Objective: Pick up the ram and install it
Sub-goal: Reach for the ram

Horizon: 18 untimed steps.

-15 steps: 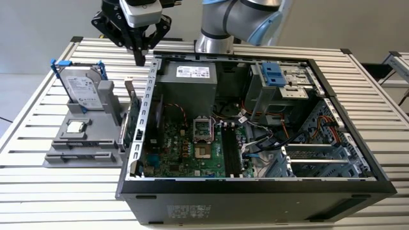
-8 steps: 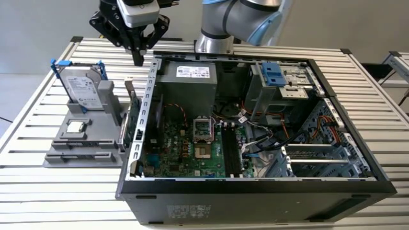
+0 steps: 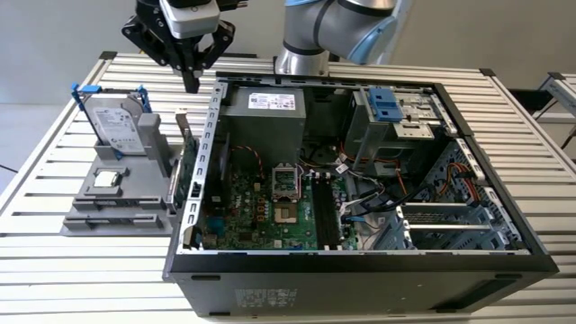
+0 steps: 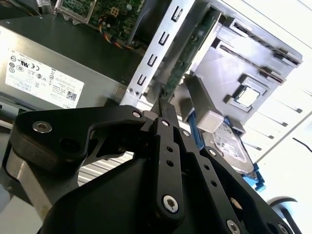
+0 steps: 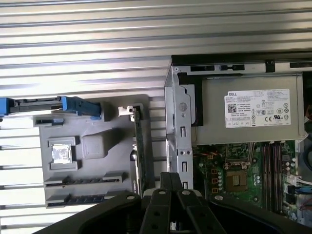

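The ram (image 3: 189, 177) sticks stand on edge in the two long, low slots at the grey holder's front. In both wrist views they show edge-on as narrow dark strips. My gripper (image 3: 191, 84) hangs above the holder's far end, well clear of the ram, fingers pressed together with nothing between them. Its black fingertips (image 5: 170, 179) (image 4: 163, 106) point down near the green expansion card's end and the case wall.
The open computer case (image 3: 504, 253) lies on the slatted table, with motherboard memory slots (image 3: 324, 216) and a grey power supply (image 3: 270, 115) inside. The holder also carries a silver hard drive in a blue frame (image 3: 117, 121) and a small square processor chip (image 3: 108, 179).
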Each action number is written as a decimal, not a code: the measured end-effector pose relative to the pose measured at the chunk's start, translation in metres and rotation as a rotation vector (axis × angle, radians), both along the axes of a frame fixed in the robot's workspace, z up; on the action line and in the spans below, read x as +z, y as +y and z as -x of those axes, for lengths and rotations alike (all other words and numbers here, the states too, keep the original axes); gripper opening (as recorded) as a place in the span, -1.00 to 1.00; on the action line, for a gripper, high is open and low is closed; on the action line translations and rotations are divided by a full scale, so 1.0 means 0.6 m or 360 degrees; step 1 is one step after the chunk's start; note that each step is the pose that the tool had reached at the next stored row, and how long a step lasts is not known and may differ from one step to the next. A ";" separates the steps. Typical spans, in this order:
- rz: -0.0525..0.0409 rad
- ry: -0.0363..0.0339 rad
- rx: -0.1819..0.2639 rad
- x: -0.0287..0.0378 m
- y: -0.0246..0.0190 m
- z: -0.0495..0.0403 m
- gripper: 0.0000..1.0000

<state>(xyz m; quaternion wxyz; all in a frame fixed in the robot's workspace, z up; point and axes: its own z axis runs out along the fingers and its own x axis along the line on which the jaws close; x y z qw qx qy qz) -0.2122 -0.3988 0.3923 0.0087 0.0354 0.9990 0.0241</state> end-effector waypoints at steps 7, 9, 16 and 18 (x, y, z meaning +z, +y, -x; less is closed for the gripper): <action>0.0000 0.0000 0.0000 0.000 0.0000 0.007 -1.00; 0.0000 0.0000 0.0000 0.000 0.0001 0.008 -1.00; 0.0000 0.0000 0.0000 0.000 0.0000 0.014 -1.00; 0.0000 0.0000 0.0000 0.000 0.0000 0.018 -1.00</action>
